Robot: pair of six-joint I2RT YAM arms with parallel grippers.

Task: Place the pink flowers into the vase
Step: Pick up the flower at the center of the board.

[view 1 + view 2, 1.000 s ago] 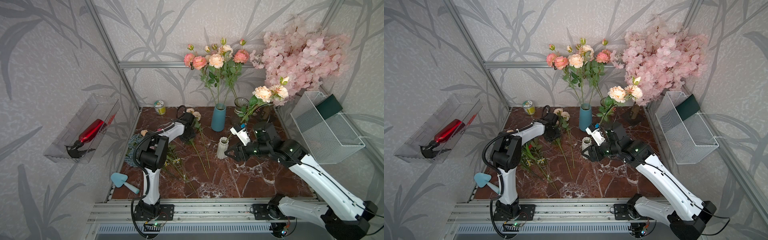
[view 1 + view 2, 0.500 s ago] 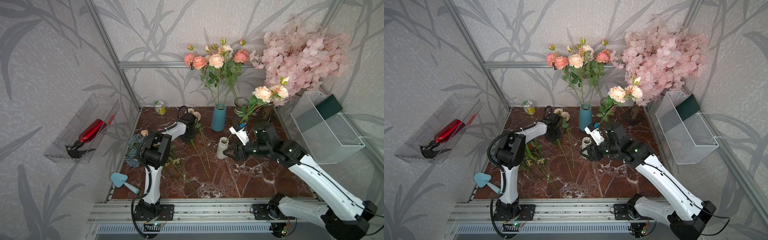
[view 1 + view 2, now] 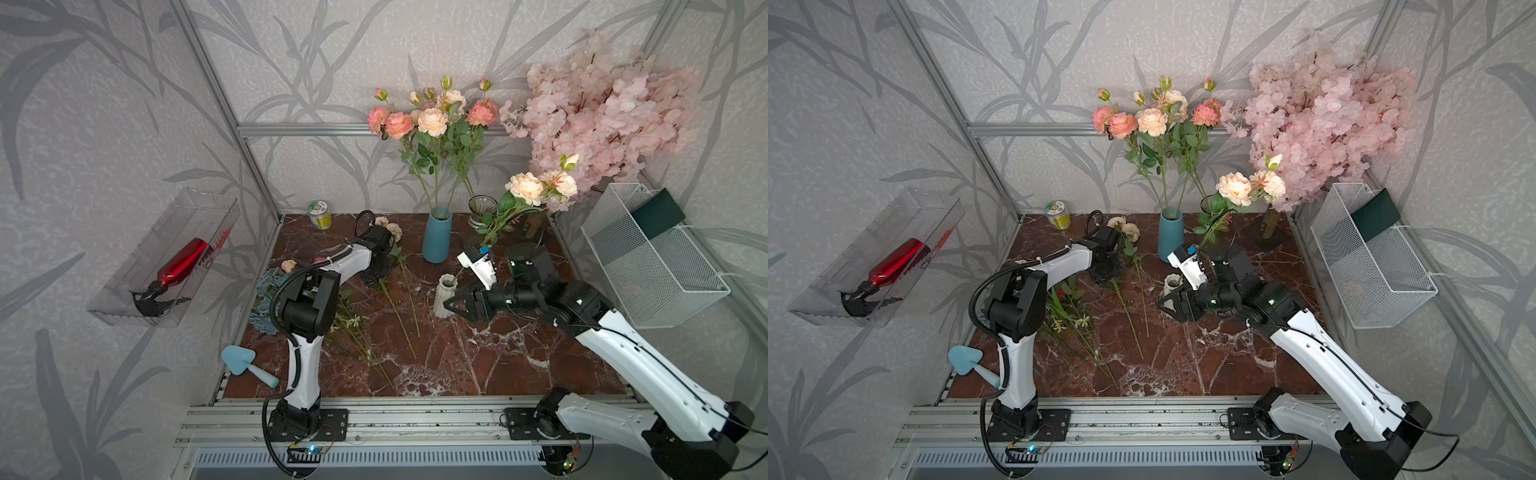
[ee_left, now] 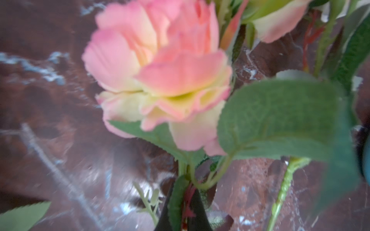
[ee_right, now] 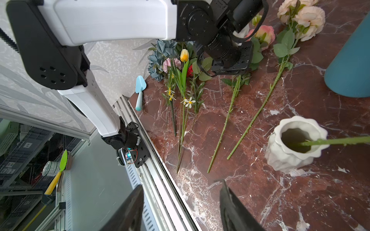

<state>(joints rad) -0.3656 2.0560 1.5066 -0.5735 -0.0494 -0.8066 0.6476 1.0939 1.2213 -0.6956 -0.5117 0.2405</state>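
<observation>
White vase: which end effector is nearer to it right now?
Right. The right end effector sits open just beside the white vase; the left end effector is farther off, shut on a pink flower stem.

No text can be read; the label on the small tin (image 3: 319,214) is too small.

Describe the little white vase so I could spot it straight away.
Start at the red marble table and find the tall blue vase at the back. In front of it stands the white vase: short, wavy-ribbed, holding one slanting stem, unlike the smooth blue one's upright bunch.
</observation>
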